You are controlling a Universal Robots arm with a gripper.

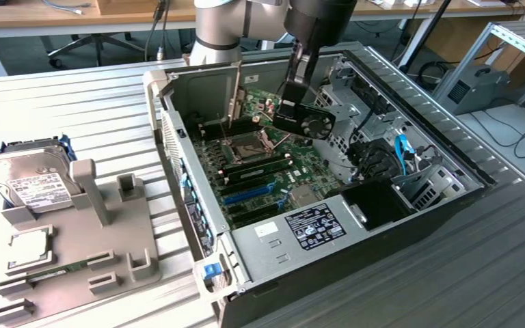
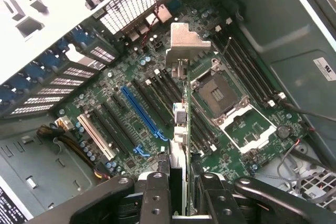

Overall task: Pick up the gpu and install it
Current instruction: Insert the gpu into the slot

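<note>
- bench (image 1: 80, 123): ribbed metal surface, carries everything
- PC case (image 1: 445, 205): open, lying on its side in the middle of the bench, side panel off
- motherboard (image 2: 131, 103): green, inside the case; blue slot (image 2: 140, 111) and black slots run side by side, bare CPU socket (image 2: 218, 93) next to them
- robot arm (image 1: 219, 27): reaches down into the case from the far side
- grey fixture tray (image 1: 80, 273): at the exterior view's left, on the bench, well apart from the case
- hard drive (image 1: 27, 181): silver, white label, stands tilted at the far end of the tray
- gpu (image 1: 306, 119): held in the air inside the case, above the motherboard, black fan face toward the exterior view's right; wrist view shows it edge-on (image 2: 181, 114) with silver bracket (image 2: 186, 43) at the far end, hanging over the slots, not seated
- jaws (image 2: 181, 203): clenched on the gpu, one black finger (image 2: 155, 198) each side of the card edge
- CPU chip (image 1: 27, 246): silver square, flat on the tray
- RAM stick (image 1: 57, 272): thin green, lying in the tray near the chip
</note>
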